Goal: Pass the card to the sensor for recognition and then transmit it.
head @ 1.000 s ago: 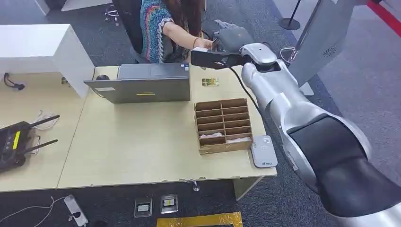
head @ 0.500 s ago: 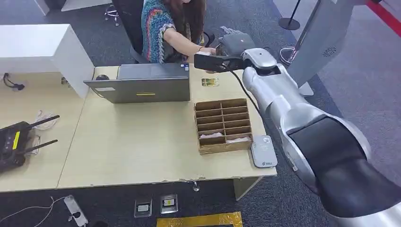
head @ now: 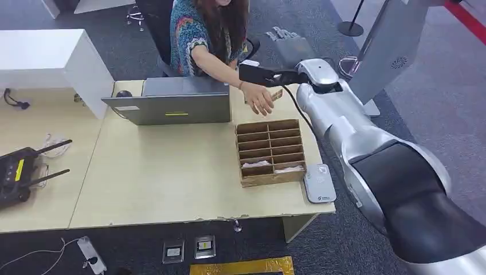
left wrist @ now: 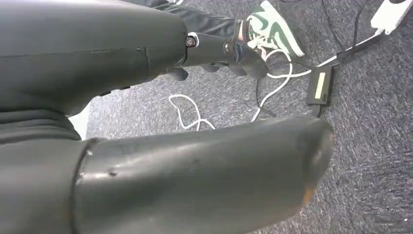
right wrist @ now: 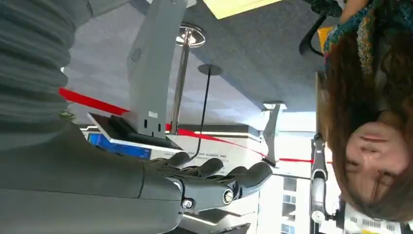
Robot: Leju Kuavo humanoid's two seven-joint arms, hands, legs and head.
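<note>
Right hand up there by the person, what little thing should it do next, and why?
Probably draw the right hand back toward the robot. Its fingers are spread with nothing in them, and the person's hand is over the table with a card at its fingertips, so the handover looks finished.

We see an open grey laptop (head: 177, 102) at the desk's (head: 160, 172) far edge, a black router (head: 17, 172) on the left, and a white cabinet (head: 51, 57) beyond it.
</note>
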